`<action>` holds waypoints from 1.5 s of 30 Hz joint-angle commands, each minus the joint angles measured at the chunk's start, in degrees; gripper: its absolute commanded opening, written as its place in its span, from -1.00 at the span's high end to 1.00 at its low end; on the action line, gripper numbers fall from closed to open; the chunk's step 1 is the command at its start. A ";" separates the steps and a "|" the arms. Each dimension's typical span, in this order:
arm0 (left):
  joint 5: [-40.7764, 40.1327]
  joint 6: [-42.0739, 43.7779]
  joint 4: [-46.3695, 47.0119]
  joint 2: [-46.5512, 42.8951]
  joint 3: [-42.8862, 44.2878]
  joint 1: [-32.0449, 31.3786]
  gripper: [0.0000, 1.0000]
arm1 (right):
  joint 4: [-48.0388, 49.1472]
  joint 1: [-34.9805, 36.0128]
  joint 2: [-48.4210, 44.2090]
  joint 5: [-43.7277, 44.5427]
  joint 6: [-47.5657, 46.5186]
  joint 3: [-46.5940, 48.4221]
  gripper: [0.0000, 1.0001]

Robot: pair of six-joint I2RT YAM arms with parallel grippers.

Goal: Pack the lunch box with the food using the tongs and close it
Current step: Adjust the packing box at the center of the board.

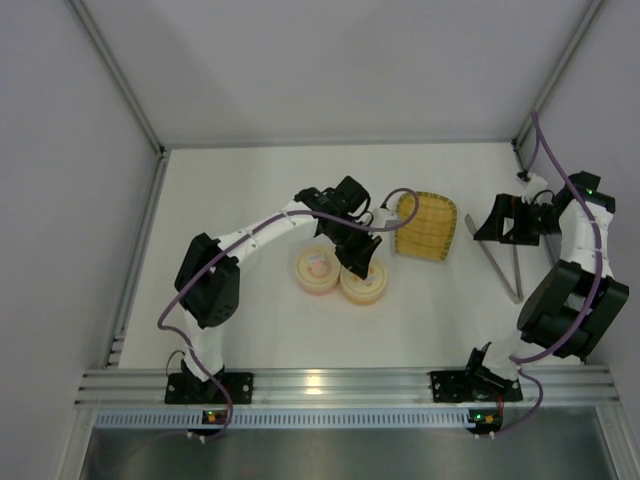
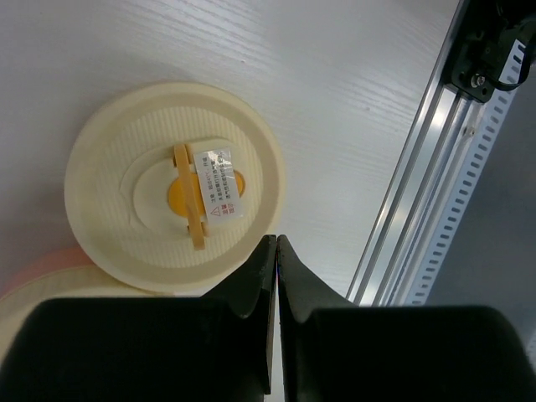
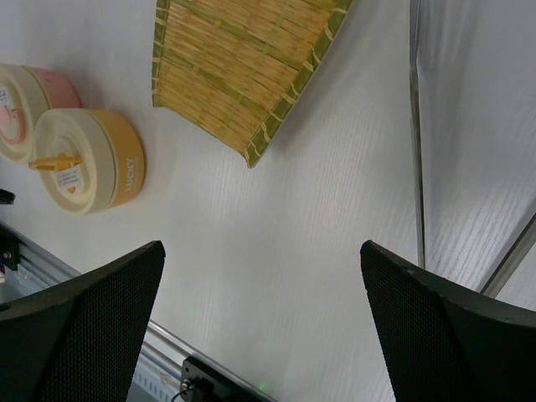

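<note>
At the far left, a grey panel wall point(image 1: 60, 200) and a slanting aluminium post point(image 1: 120, 80) bound the white tabletop point(image 1: 250, 190). A broad strip of bare surface lies between this edge and the left arm point(image 1: 215, 275). That arm reaches right and away from its base. The left gripper point(image 2: 276, 241) hangs over the far side of the round orange lunch box tub with a cream lid and orange centre point(image 2: 109, 184), its jaws pressed together on nothing. Just left of that tub, and touching it, stands the round pink lunch box tub with a cream lid and pink centre point(image 1: 317, 270). Both lids are on. A ribbed aluminium rail point(image 1: 340, 385) runs along the near edge, with open tabletop between it and the tubs.

To the right and farther back lies the fan-shaped yellow woven bamboo tray with a green border point(image 1: 425, 225), apart from the tubs. A purple cable point(image 1: 400, 197) loops over its left edge. Right of the tray, the long slim silver-grey metal tongs point(image 1: 516, 285) lie flat on the tabletop, their joined end toward the rail. The right gripper point(image 1: 508, 222) hovers over their spread ends with jaws spread wide and empty. The wrist view shows bare tabletop between them. The right wall point(image 1: 620, 120) stands just beyond that arm.
</note>
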 commanded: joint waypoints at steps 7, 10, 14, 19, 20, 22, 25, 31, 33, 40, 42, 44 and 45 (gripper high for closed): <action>6.77 -1.98 1.63 6.25 3.22 1.35 0.88 | -0.97 0.81 -0.82 -0.98 -2.10 0.54 -0.99; 8.79 -3.38 3.13 7.84 3.13 3.80 0.89 | -1.15 0.81 -0.73 -0.89 -2.46 0.36 -0.99; 13.35 -4.71 4.62 9.86 3.48 8.02 0.91 | -1.06 0.81 -0.55 -1.07 -2.54 0.10 -0.99; 17.23 -5.24 5.24 11.27 3.13 9.70 0.92 | -1.41 0.81 -0.38 -1.33 -2.63 -0.08 -0.99; 17.76 -5.15 5.24 11.62 3.13 9.70 0.92 | -1.32 0.81 -0.29 -1.33 -2.72 -0.08 -0.99; 18.46 -5.23 5.50 12.76 3.04 9.79 0.92 | -1.41 0.81 -0.20 -1.33 -2.81 0.01 -0.99; 18.38 -5.32 5.94 13.38 2.86 9.79 0.92 | -1.67 0.81 -0.29 -0.98 -2.89 0.27 -0.99; 13.21 -4.88 5.94 12.42 2.43 9.70 0.91 | -1.85 0.81 -0.20 -1.07 -2.90 0.45 -0.99; 10.13 -4.36 5.59 10.67 2.77 9.79 0.89 | -1.94 0.81 -0.29 -1.42 -2.72 0.54 -0.99; -0.69 -1.81 2.62 -1.20 5.76 11.80 0.44 | -1.41 2.82 -3.10 -0.90 -2.19 0.45 -0.99; -2.96 -0.41 -0.71 -1.91 6.20 12.94 0.27 | -1.06 4.57 -3.54 -0.89 -1.67 0.10 -0.99; -3.42 0.21 -2.31 -3.14 4.72 15.40 0.19 | 0.25 6.85 -4.85 -0.37 -0.44 -1.13 -0.99; -3.16 0.13 -2.49 -3.75 3.75 16.46 0.14 | 0.78 7.91 -5.38 0.07 -0.09 -1.65 -0.99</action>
